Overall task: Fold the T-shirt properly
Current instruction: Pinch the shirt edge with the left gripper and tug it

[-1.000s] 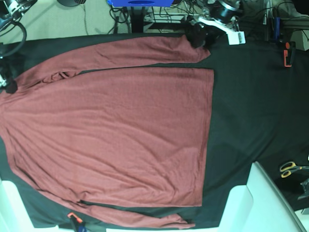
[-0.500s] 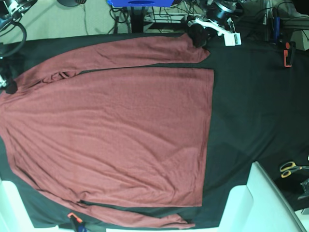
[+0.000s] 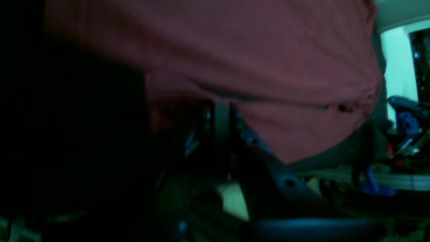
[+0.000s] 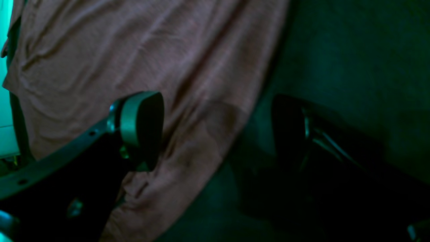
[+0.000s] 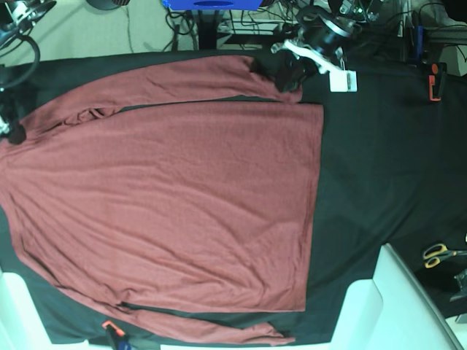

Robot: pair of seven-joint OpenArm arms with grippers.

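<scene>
The rust-red T-shirt lies spread flat on the black table cloth, with one long sleeve along the far edge and one along the near edge. My left gripper is at the far sleeve's cuff and is shut on that cloth. In the left wrist view its fingers pinch red fabric that drapes above them. My right gripper is open, low over the shirt's edge where it meets the black cloth. In the base view it sits at the far left.
Yellow-handled scissors lie at the right edge. An orange clamp stands at the far right and another at the near edge. A white tag hangs by the left arm. White blocks sit at the near right.
My left gripper has moved left along the far edge with the sleeve cuff in it, so the sleeve's end now stops short of where it lay. The right arm has not moved.
</scene>
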